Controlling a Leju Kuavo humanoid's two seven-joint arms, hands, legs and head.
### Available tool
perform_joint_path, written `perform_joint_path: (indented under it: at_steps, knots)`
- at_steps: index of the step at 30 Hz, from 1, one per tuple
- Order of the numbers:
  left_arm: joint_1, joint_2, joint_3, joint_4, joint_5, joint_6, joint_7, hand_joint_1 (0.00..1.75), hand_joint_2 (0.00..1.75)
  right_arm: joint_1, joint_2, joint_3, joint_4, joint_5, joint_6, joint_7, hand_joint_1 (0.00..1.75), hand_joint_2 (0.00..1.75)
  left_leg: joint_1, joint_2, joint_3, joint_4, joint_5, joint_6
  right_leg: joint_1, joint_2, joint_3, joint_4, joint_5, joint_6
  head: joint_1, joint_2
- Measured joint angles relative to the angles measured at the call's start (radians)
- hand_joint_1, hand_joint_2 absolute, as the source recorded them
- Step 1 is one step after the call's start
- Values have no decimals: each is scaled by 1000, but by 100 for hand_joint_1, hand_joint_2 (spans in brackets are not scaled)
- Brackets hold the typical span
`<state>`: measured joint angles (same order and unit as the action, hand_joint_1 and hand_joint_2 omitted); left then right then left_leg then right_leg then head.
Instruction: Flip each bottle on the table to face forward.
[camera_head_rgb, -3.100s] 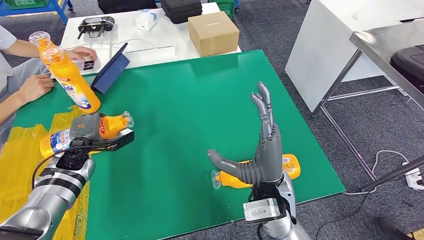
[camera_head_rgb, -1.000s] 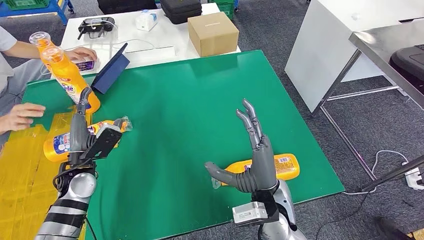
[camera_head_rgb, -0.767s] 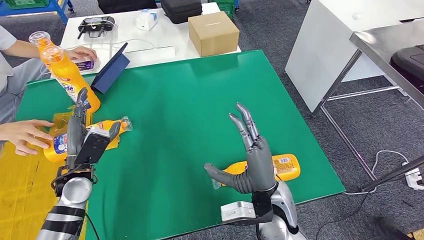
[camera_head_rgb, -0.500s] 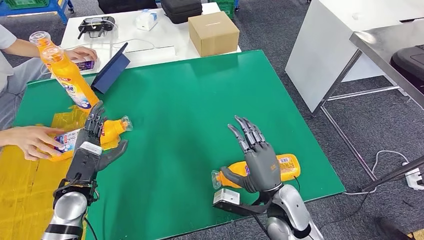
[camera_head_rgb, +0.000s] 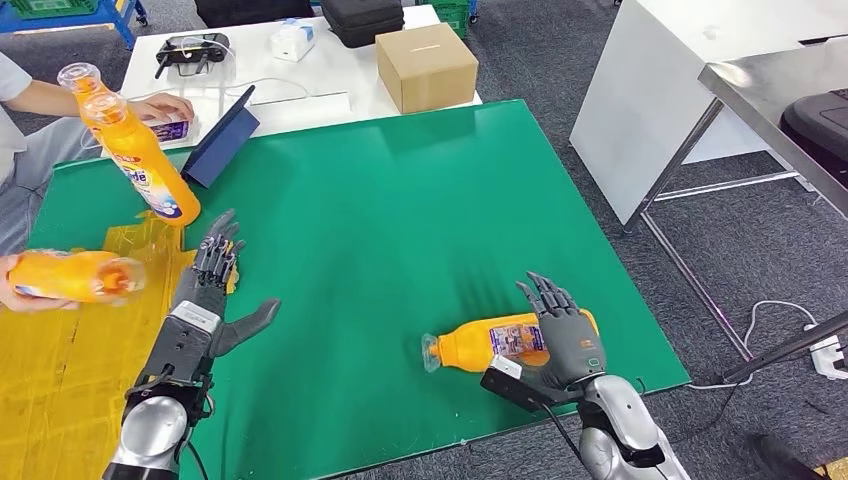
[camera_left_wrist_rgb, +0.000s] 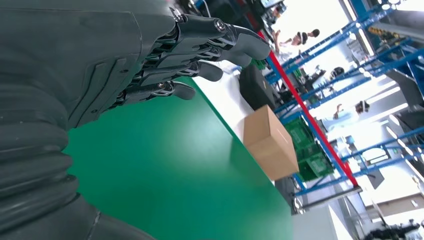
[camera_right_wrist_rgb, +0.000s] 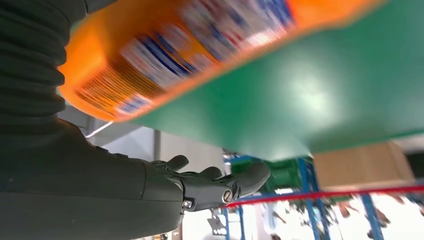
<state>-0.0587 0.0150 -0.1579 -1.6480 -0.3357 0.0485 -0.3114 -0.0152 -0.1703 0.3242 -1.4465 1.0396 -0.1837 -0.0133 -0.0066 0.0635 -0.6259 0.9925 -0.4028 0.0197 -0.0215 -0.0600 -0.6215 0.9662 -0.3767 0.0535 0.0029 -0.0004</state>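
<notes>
An orange bottle (camera_head_rgb: 478, 344) lies on its side near the front right of the green table (camera_head_rgb: 380, 220), cap pointing left. My right hand (camera_head_rgb: 562, 342) lies palm-down over its base end with fingers spread and straight; the right wrist view shows the bottle (camera_right_wrist_rgb: 200, 45) close against the hand (camera_right_wrist_rgb: 150, 192), no fingers curled round it. My left hand (camera_head_rgb: 205, 300) hovers at the table's left with fingers spread, holding nothing; its fingers (camera_left_wrist_rgb: 200, 47) reach over bare green. A person's hand holds a second orange bottle (camera_head_rgb: 70, 277) at the far left. Two more bottles stand at the back left.
A yellow sheet (camera_head_rgb: 60, 380) covers the table's left end. A dark blue tablet stand (camera_head_rgb: 222, 138) sits at the back left; a cardboard box (camera_head_rgb: 427, 65) rests on the white table (camera_head_rgb: 290, 95) behind. A metal table (camera_head_rgb: 770, 95) stands to the right. A person sits at the left.
My left hand let go of the left bottle and opened; a person lifted that bottle off to the left. My right hand turned palm-down and dropped onto the right bottle's base end.
</notes>
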Motion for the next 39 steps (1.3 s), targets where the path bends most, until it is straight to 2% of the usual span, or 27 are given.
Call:
perform_joint_path:
  at_steps: [5,14,26,27,28,31,32,39]
  knots:
    - [-6,0,-11,0,-4,-2,0,0,175,-12,-5,-15,56,-4,12,-6,0,175,0,0,0,0,0,0,0,0,0,0,0,0,0,0]
    - [-34,-1,-40,0,-44,15,5,0,175,-63,-8,-10,170,74,34,2,0,175,0,0,0,0,0,0,0,0,0,0,0,0,0,0]
    - [-43,-2,-53,0,-50,15,6,0,175,-111,-7,5,239,100,37,7,0,175,0,1,2,0,0,0,0,0,1,0,0,0,0,0]
    - [-45,-2,-55,0,-50,15,7,0,175,-118,-7,7,249,104,37,11,7,175,0,1,2,0,0,0,0,0,2,0,0,0,0,0]
    - [-46,-2,-56,0,-50,15,8,0,175,-125,-6,9,260,108,37,16,33,175,0,1,3,0,0,0,0,0,2,0,0,0,0,0]
    - [-49,-3,-59,1,-50,14,11,0,175,-148,-4,13,295,123,39,28,137,175,0,1,5,0,0,0,0,0,4,0,0,0,0,0]
    - [-49,-4,-61,1,-50,13,12,0,175,-154,-3,15,309,128,40,31,150,175,0,1,5,0,0,0,0,0,5,0,0,0,0,0]
    - [-52,-6,-66,5,-50,11,15,0,175,-190,0,29,378,140,45,34,164,175,0,1,10,0,0,0,0,0,9,0,0,0,0,0]
